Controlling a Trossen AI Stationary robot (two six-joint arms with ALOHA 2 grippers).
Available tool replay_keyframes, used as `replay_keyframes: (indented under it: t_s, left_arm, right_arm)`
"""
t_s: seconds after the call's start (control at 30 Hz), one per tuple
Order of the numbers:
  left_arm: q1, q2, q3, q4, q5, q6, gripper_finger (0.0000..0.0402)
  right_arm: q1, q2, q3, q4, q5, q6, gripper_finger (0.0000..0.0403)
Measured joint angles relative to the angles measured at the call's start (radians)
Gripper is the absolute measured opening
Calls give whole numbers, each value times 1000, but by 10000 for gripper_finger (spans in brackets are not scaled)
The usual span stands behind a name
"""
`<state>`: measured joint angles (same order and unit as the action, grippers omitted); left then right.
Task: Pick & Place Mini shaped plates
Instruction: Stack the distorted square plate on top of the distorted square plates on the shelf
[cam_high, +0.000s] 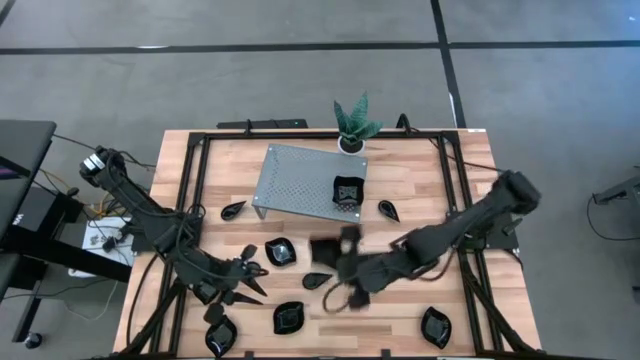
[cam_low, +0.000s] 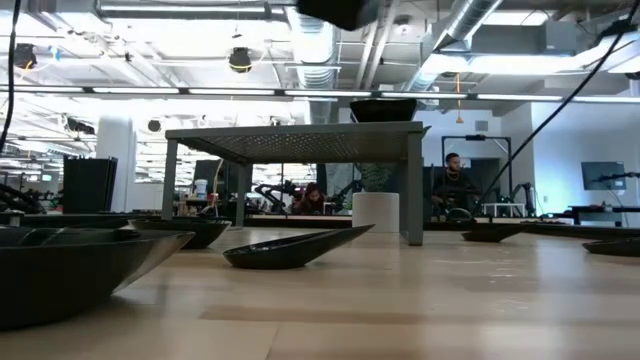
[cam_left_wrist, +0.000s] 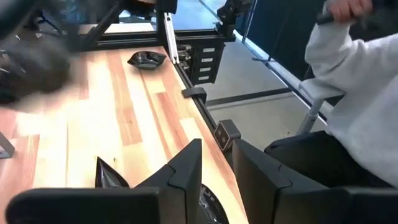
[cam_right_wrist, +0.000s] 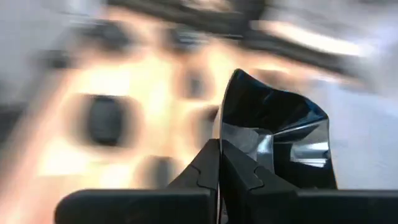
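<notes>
While carrying a plate (cam_right_wrist: 273, 130) pinched by one wavy edge in the closed right gripper (cam_right_wrist: 221, 152), above mid-table and just in front of the stand (cam_high: 300, 175), worth fearing a slip first: glossy glaze, narrow pads, and most of the plate out to one side of the grip. Could swing between the fingers, twist loose on a quick turn, and fall onto the plates below, among them one (cam_high: 316, 281) close under the arm. Might chip there, or knock a neighbour out of place. Next, trouble at the stand itself: already bearing a plate (cam_high: 347, 190) near one corner, easy to clip on a low approach, with both shoved along. Best set down flat on bare mesh, well apart from that one; if released tilted, likely to skid on the metal. Also the plant (cam_high: 352, 122) just behind the stand, easy to brush on a long reach. As for the left gripper (cam_high: 250, 276), near the table's front-left: fingers (cam_left_wrist: 186, 171) apart, holding nothing, well above the plates. Could meet the right arm if sent toward the centre now, with both over the same patch. Could also nudge a plate underneath by coming down off-centre. Lastly, a person (cam_left_wrist: 354, 93) just past the table edge, near that arm: no wide swings outward.
</notes>
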<state>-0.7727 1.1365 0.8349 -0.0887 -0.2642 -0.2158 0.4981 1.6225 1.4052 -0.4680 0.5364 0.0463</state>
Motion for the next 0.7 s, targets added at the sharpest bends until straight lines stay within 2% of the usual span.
replay_keyframes:
  t_s: [0.07, 0.13, 0.33, 0.47, 0.7]
  left_arm:
    - [0, 9, 0, -1, 0, 1, 92]
    - [0, 18, 0, -1, -1, 2, 92]
    - [0, 46, 0, -1, -1, 2, 92]
    - [0, 65, 0, -1, -1, 2, 92]
    - [2, 83, -1, 0, -7, -24, 92]
  right_arm:
    - [-15, -48, 0, -83, 149, 20, 3]
    - [-45, -92, 0, -162, 182, 59, 4]
    - [-181, -131, -1, -373, 111, 199, 2]
    - [-263, -113, -27, -362, 17, 152, 2]
    - [-324, -96, -36, -356, 4, 89, 4]
